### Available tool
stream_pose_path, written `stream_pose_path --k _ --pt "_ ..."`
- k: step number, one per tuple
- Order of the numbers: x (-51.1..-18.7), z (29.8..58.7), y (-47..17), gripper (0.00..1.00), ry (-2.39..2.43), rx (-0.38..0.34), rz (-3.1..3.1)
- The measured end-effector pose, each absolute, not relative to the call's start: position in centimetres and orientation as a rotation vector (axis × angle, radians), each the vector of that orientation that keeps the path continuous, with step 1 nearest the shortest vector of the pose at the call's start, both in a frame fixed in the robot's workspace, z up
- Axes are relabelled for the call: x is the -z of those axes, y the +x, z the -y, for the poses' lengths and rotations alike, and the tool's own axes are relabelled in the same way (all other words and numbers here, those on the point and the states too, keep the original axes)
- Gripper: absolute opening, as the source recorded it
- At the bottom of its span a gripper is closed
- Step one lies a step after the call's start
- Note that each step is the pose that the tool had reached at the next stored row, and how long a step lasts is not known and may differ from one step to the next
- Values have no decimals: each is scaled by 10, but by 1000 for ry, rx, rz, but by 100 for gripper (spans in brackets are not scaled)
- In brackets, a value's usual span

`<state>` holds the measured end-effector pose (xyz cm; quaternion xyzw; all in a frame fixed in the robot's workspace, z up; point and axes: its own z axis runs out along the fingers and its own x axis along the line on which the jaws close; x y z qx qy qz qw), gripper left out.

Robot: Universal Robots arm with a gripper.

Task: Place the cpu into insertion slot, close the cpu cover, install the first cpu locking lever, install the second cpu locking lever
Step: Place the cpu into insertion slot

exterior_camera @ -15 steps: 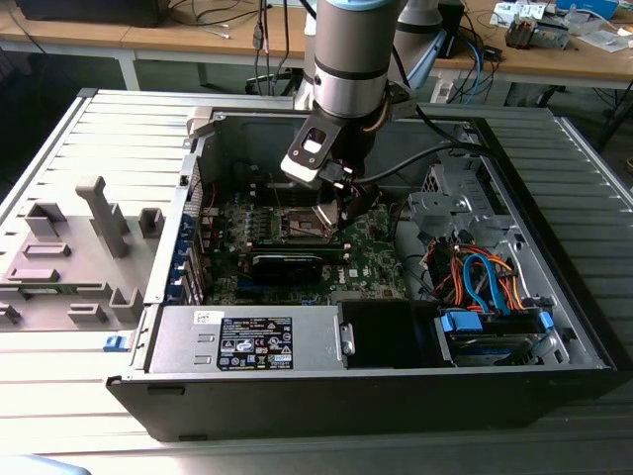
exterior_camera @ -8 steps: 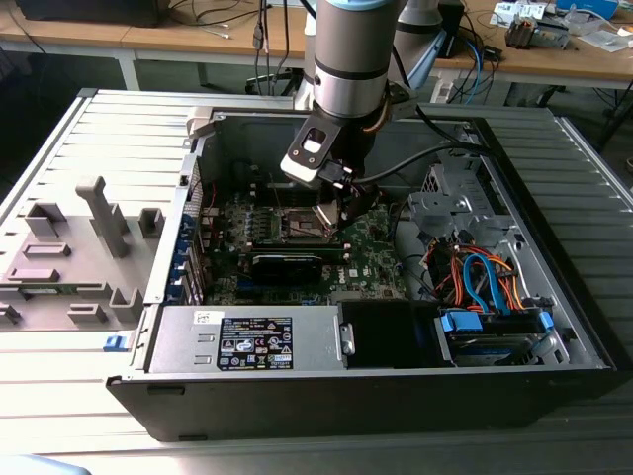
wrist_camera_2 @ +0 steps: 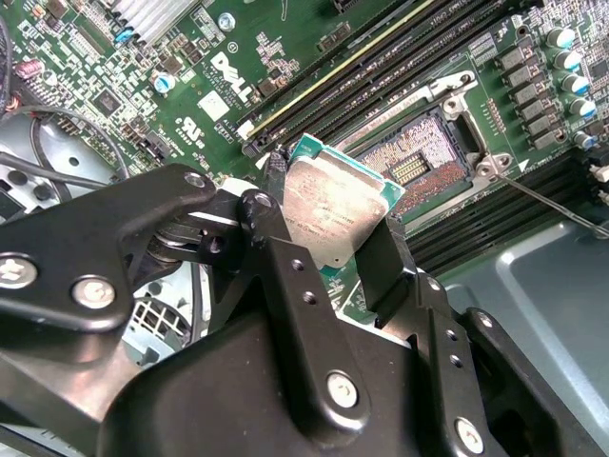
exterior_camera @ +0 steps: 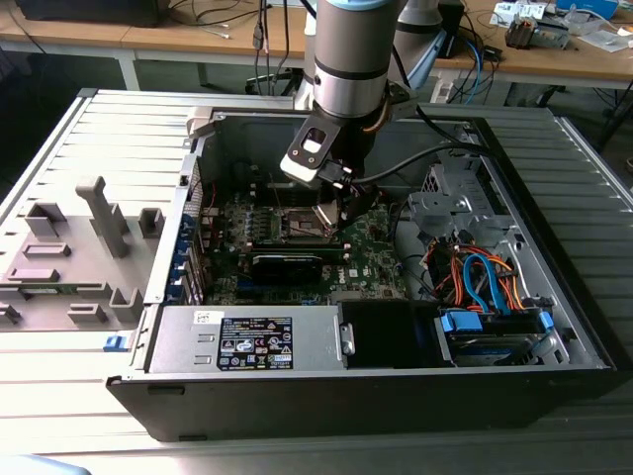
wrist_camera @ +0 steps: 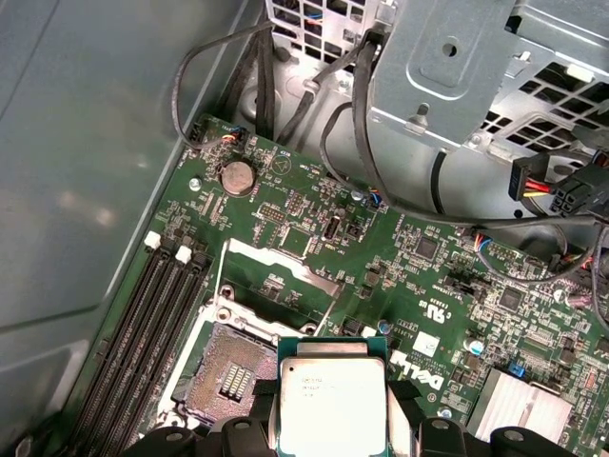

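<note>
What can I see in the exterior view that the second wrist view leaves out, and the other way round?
The exterior view gives the whole open computer case, its grey power supply and the arm over it. The second wrist view gives the cpu clamped in the jaws. Both show the green motherboard and the open insertion slot.

Grey ribbed worktable (exterior_camera: 59, 396); wooden desks (exterior_camera: 89, 40) behind, cables (exterior_camera: 263, 54) dangling between.

The robot's thick silver-grey round metal arm segment (exterior_camera: 346, 69) has a light-blue ring (exterior_camera: 361, 5) on top. A small white box (exterior_camera: 309, 153) is fixed under it. The matte black gripper (wrist_camera_2: 328, 219) has jointed flat links (wrist_camera_2: 295, 305) with silvery screws (wrist_camera_2: 92, 292).
</note>
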<state>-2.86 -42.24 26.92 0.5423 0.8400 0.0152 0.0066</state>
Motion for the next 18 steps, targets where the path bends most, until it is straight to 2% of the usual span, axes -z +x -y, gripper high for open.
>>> stream_pose_path --k 18 --pt "-269 422 -29 55 1709 -48 -2620"
